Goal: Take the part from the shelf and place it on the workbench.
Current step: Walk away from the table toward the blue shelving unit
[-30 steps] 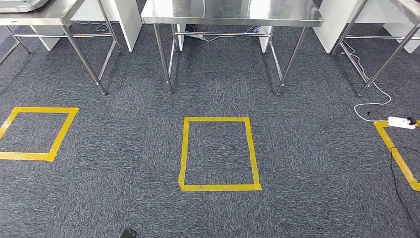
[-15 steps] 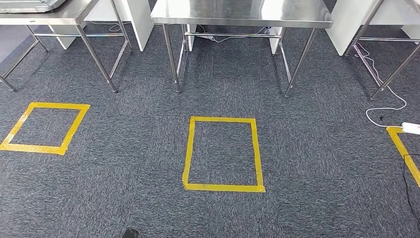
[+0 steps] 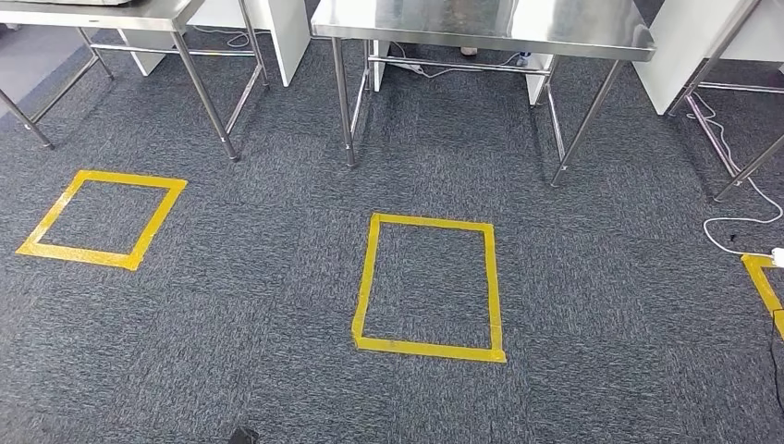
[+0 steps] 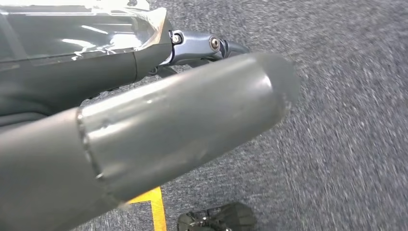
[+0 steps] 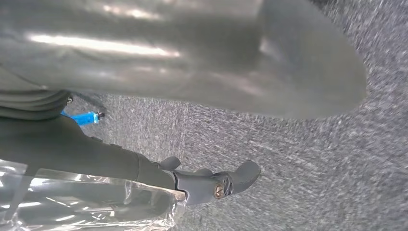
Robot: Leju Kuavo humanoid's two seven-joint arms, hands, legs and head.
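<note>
Grey carpet (image 3: 601, 305) covered the floor in your head view, with a yellow tape rectangle (image 3: 430, 347) marked out at the centre and a second tape rectangle (image 3: 74, 258) off to the left. At the far side stood a steel desk (image 3: 481, 28) on thin legs, directly beyond the central rectangle, and another desk (image 3: 92, 17) stood to its left. A white cable (image 3: 730, 222) looped over the carpet at the far right.

Your left hand (image 4: 168, 130) hung over the carpet close to a strip of yellow tape, its thick grey thumb lying across the dark fingers (image 4: 202, 45). Your right hand (image 5: 192, 62) hung over the carpet too, thumb in front of its fingers (image 5: 211, 185). Clear shiny film (image 4: 86, 29) lay along the fingers of each hand. Both hands were open and empty. You could not tell where the part was.
</note>
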